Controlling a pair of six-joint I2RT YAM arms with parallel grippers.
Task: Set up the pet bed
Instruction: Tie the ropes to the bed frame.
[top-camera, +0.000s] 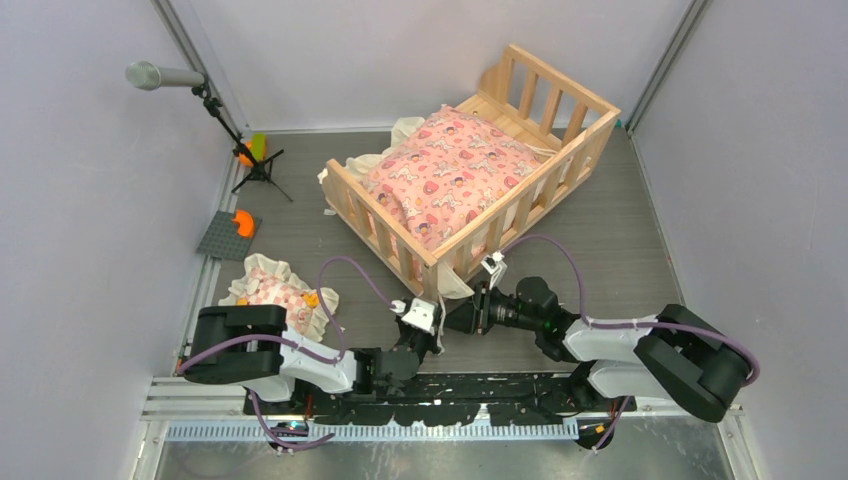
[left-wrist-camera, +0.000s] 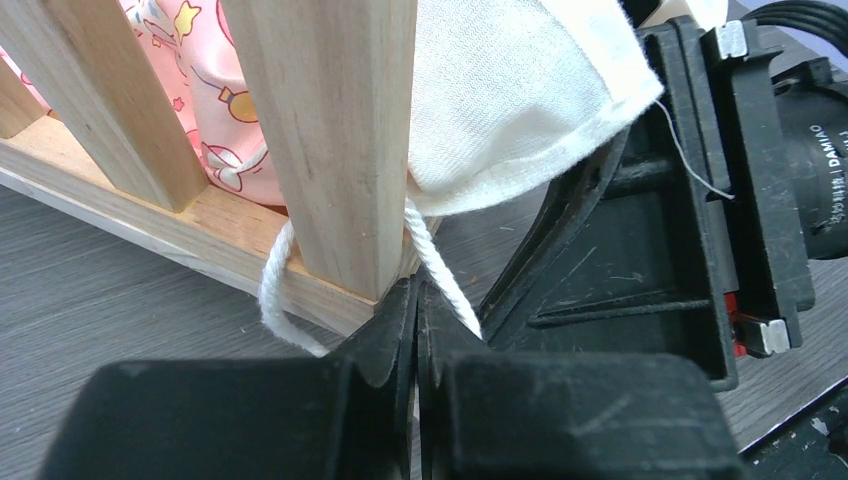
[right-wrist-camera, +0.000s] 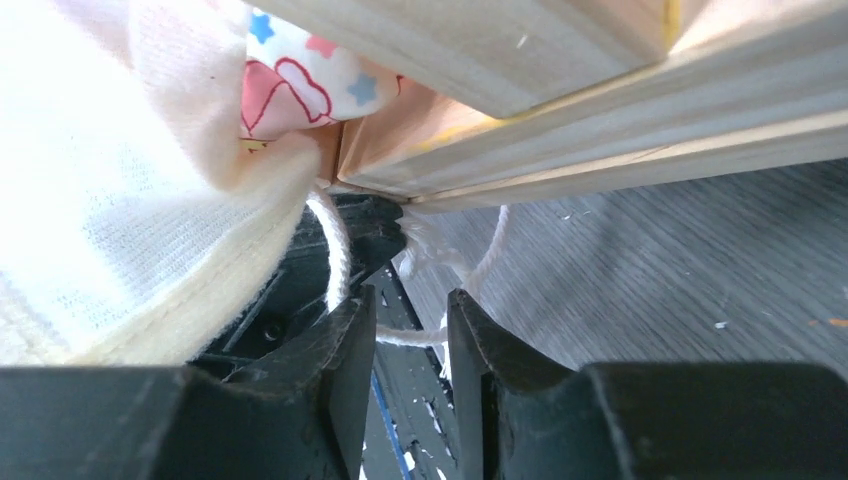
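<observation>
Left wrist view, left tool (left-wrist-camera: 415, 292) pressed together at pet bed (left-wrist-camera: 320, 130) corner, right tool (right-wrist-camera: 410, 305) apart just beside

Black-and-white arms (top-camera: 612, 340) carry purple cables (top-camera: 345, 260) and scuffed black fingers (left-wrist-camera: 560, 420)

The pet bed (top-camera: 432, 272) and cord (left-wrist-camera: 436, 264) block ahead — table (top-camera: 620, 255) leftward open.
</observation>
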